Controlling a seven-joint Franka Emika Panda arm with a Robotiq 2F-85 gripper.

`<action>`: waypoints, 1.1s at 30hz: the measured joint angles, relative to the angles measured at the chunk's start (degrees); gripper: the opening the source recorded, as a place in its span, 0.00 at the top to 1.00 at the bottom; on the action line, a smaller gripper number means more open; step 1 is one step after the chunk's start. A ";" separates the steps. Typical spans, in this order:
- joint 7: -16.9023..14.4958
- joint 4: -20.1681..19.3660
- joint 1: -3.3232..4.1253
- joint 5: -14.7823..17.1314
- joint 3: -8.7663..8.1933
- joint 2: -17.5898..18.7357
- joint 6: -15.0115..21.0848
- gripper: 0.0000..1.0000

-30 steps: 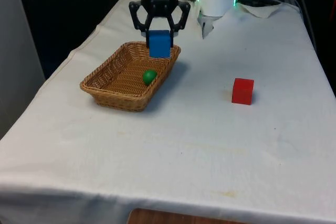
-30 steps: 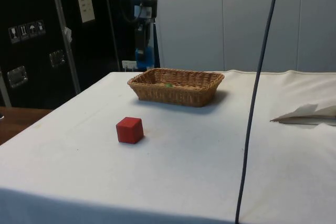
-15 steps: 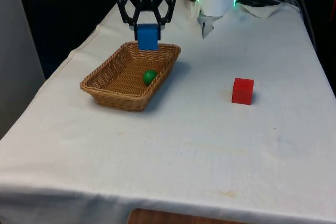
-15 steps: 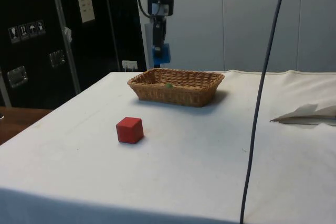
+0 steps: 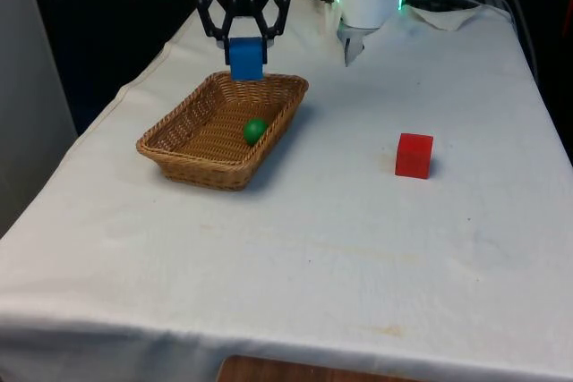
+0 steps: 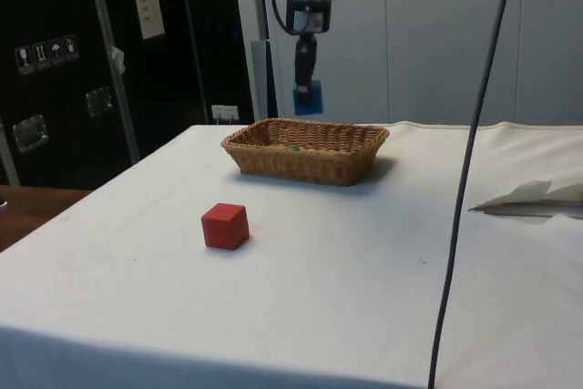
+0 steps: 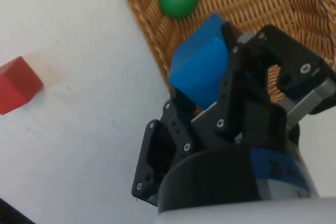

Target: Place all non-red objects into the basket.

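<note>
Since a second ago the gripper (image 5: 243,40) has carried the blue cube (image 5: 245,59) toward the front view's left and the table's far end — from over the basket's (image 5: 175,151) near-right rim to above its far end. In the side view the gripper (image 6: 306,79) hangs well above the basket (image 6: 310,163), the cube (image 6: 308,98) clamped between its fingers. The wrist view shows the cube (image 7: 202,68) gripped over the wicker, near the rim. A green ball (image 5: 255,131) lies inside the basket — unmoved. The red cube (image 5: 414,156) sits on the cloth (image 5: 358,248), well apart toward the front view's right, where it was.
</note>
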 measured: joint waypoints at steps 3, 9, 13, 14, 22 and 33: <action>-0.46 -0.92 -0.17 0.17 -0.06 0.06 0.80 0.97; -3.15 -3.15 -0.69 2.69 -0.11 1.09 3.55 0.97; -5.84 -3.50 -0.86 5.96 -0.11 2.46 4.30 0.97; -6.59 -3.50 -0.86 6.88 -0.06 2.81 4.35 0.97; -11.52 -3.61 -0.92 13.18 0.06 4.93 4.64 0.97; -18.85 -3.04 -0.97 23.15 0.80 9.80 4.70 0.97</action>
